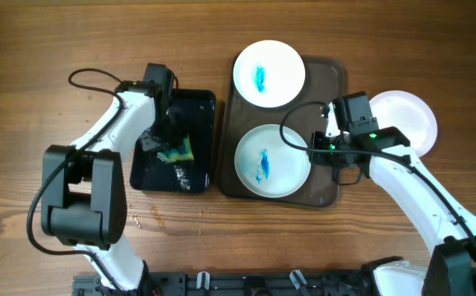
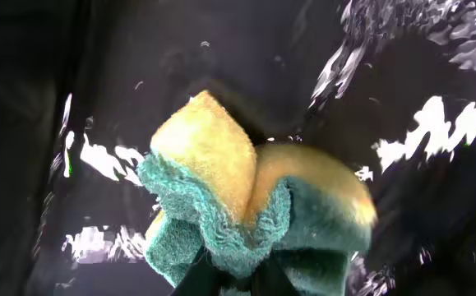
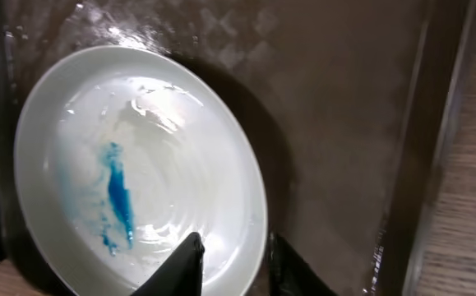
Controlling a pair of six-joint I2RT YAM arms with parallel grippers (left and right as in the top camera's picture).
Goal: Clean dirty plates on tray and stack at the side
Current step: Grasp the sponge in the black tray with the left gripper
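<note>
Two white plates with blue smears lie on the dark brown tray [image 1: 328, 123]: the far plate [image 1: 269, 72] and the near plate [image 1: 272, 160]. A third, plain white plate [image 1: 404, 115] lies on the table right of the tray, partly under my right arm. My right gripper [image 1: 314, 148] is part open around the near plate's right rim; in the right wrist view its fingers [image 3: 236, 251] straddle the rim of the plate [image 3: 139, 148]. My left gripper [image 1: 165, 141] is shut on a yellow and green sponge [image 2: 221, 164], squeezed over the small black tray [image 1: 196, 103].
The black tray holds water and foam [image 1: 180, 174] and lies just left of the brown tray. Water drops [image 1: 159, 215] lie on the wooden table in front of it. The brown tray's low rim [image 3: 418, 123] runs right of the near plate.
</note>
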